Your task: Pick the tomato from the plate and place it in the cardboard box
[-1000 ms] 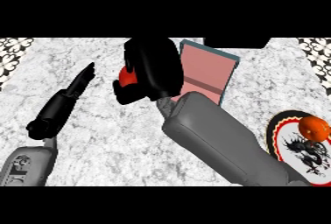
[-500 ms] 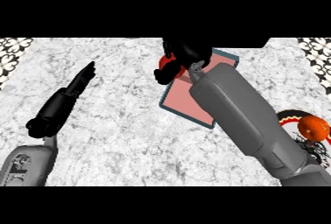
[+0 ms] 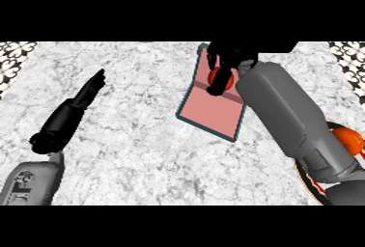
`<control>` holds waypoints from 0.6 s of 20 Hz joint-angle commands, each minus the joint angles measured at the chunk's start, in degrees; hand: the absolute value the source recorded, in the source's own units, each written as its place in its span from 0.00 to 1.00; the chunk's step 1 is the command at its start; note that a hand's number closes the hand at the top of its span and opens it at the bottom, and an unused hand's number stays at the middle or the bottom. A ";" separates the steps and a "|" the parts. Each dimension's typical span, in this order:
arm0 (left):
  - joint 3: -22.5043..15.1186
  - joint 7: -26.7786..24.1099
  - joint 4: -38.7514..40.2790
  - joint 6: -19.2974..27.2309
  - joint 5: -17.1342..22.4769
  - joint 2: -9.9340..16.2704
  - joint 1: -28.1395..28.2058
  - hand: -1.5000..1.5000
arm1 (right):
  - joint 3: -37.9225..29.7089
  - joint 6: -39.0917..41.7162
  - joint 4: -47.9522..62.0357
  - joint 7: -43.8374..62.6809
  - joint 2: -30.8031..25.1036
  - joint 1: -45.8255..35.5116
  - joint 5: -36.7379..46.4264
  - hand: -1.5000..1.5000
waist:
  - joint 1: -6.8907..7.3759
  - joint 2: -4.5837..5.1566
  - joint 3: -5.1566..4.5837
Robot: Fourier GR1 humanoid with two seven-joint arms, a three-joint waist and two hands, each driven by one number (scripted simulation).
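Placement is the step in hand: the tomato (image 3: pixel 216 76) is held over the far part of the cardboard box (image 3: pixel 211 110), with the fingers of the right robot hand (image 3: pixel 230 57) curled round it. What is called for next, by judgement, is a short lowering and an opening of the fingers inside the box walls. The plate (image 3: pixel 314 179) lies near the right edge, under the forearm. The left robot hand (image 3: pixel 80 102) is kept straight and open over the surface (image 3: pixel 135 144) at the left, well apart, so room there is ample.
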 commanded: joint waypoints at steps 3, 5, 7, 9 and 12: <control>-0.03 -0.25 -1.53 -0.92 -0.38 0.50 1.57 0.50 | -2.18 6.57 4.10 -13.09 -2.75 -0.46 -2.10 0.00 | 0.14 -0.08 0.02; -2.43 1.60 -1.51 1.56 -2.40 -2.55 0.57 0.50 | -3.32 2.24 5.26 -15.69 0.58 -0.60 -2.50 0.00 | 0.37 0.07 0.04; 0.21 0.20 -0.51 0.56 -0.26 -1.13 0.74 0.50 | -7.35 -3.21 -0.38 -17.63 1.15 2.53 -6.34 0.00 | -0.41 -0.17 0.06; -0.34 -0.84 -1.23 0.01 -0.30 -0.96 2.56 0.50 | -13.90 -6.91 -1.65 -21.50 1.43 2.79 -12.11 0.00 | -0.10 -0.11 0.15; 0.54 0.62 -2.17 -0.61 -0.10 0.56 1.63 0.50 | -24.69 -10.16 -1.87 -20.54 5.23 3.77 -22.49 0.00 | -0.09 -0.20 0.28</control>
